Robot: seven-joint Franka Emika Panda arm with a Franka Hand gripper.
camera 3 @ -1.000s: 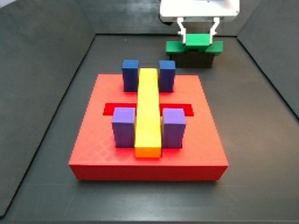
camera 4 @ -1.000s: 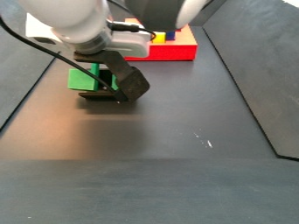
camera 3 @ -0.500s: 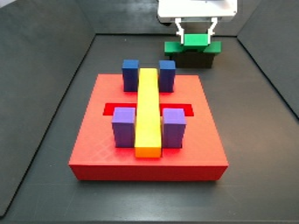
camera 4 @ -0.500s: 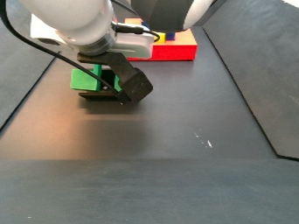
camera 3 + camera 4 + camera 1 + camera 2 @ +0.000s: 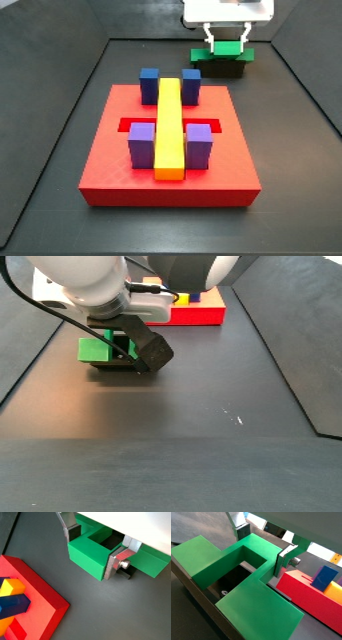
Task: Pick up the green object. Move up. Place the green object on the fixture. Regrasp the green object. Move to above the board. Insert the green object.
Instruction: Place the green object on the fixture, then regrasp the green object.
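Red and square, the board [image 5: 167, 170] lies flat near the middle of the dark floor [image 5: 294, 180], the largest thing there. A yellow bar [image 5: 170, 125] runs along its middle, with two blue blocks [image 5: 150, 84] at the far end and two purple blocks [image 5: 140, 145] nearer, one of each on either side of the bar. In a side view [image 5: 201, 311] only one end of the board shows behind the arm.

The fixture [image 5: 221, 66] is a near-black block at the far edge of the floor, well apart from the board. The green object [image 5: 222, 52] sits on top of it, its long axis running across the fixture, parallel to the board's far edge. It is bright green and blocky: a wide bar with a raised middle, and in a wrist view [image 5: 244, 577] a deep rectangular recess opens in its centre. In a side view [image 5: 96, 350] only one green end shows beside the arm's dark housing; the fixture below is mostly in shadow.

The gripper [image 5: 227, 40] stands directly over the object at the floor's far edge. Its silver fingers [image 5: 121, 559] bracket the central block, one on each side, seemingly touching it in both wrist views [image 5: 286, 559]; whether they clamp it firmly I cannot tell. The fingertips show beside the green.
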